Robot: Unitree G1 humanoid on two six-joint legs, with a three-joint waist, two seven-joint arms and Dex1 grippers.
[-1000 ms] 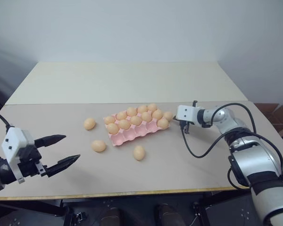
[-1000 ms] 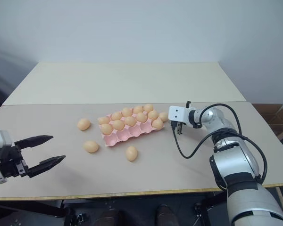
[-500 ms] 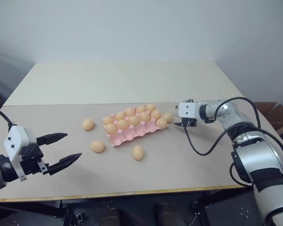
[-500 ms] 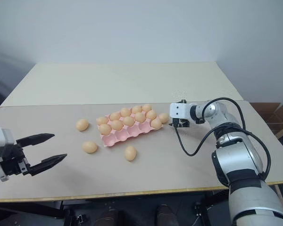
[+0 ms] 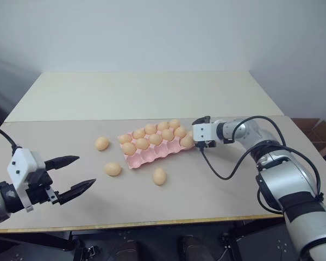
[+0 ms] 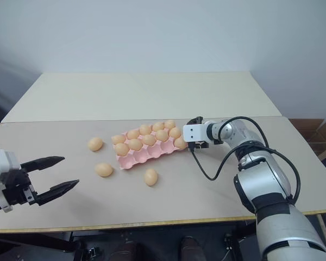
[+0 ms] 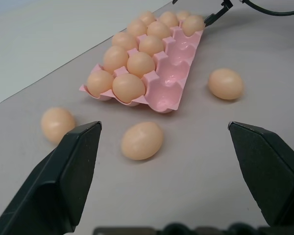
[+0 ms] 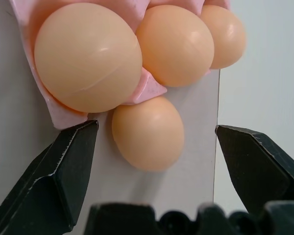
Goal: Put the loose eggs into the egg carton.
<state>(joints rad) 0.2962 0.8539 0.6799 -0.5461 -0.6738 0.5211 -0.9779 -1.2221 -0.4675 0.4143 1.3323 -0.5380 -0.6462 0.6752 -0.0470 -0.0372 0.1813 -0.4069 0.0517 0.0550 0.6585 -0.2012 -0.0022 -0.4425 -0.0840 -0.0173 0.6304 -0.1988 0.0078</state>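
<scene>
Hovering wide open, the right gripper (image 8: 152, 142) is framing a smooth, slippery-looking loose egg (image 8: 148, 132); pinching its middle gently seems safest. Left gripper (image 5: 70, 174) is gaping open too.

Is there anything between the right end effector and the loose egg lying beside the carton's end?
Nothing visible. The right end effector is open, and the loose egg lies on the table between its fingers, against the egg carton.

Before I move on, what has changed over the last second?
The right pincer slid left to the egg carton's right end and now stands open around the loose egg on the table there. The left pincer, the carton and the other eggs stayed put.
</scene>
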